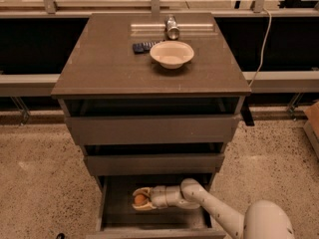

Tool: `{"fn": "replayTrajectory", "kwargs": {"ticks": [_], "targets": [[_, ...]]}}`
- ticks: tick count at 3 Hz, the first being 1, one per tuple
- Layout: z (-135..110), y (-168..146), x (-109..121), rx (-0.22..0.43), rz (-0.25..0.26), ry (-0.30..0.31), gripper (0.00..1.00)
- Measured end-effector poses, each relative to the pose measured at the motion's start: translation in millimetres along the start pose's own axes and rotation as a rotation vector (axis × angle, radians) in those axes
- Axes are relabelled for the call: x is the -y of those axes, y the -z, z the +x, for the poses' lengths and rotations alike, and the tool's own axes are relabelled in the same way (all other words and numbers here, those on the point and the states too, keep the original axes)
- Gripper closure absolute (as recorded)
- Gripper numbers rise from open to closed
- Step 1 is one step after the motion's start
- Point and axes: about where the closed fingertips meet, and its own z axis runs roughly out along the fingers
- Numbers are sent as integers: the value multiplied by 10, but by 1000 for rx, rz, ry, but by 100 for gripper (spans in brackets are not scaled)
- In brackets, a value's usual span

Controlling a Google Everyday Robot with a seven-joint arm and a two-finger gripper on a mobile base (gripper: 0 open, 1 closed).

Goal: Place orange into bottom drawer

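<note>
The bottom drawer (pixel 109 203) of the grey-brown cabinet is pulled open. My gripper (pixel 140 199) reaches into it from the right, low over the drawer floor toward the left half. Its two pale fingers (pixel 143 189) close around the orange (pixel 141 199), a small round orange fruit held between them. My arm (pixel 199 198) runs in from the lower right, over the drawer's right front corner.
On the cabinet top (pixel 99 63) stand a white bowl (pixel 172 54), a metal can (pixel 172 28) and a small dark object (pixel 143 47). The two upper drawers (pixel 149 129) stand slightly open. Speckled floor lies on both sides.
</note>
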Motion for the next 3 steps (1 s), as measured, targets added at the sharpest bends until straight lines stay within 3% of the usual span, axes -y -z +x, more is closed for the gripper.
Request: {"fn": "replayTrajectory", "kwargs": {"ticks": [1, 3], "targets": [[315, -29, -55, -2, 28, 100, 100], [305, -80, -89, 2, 19, 115, 58]]}}
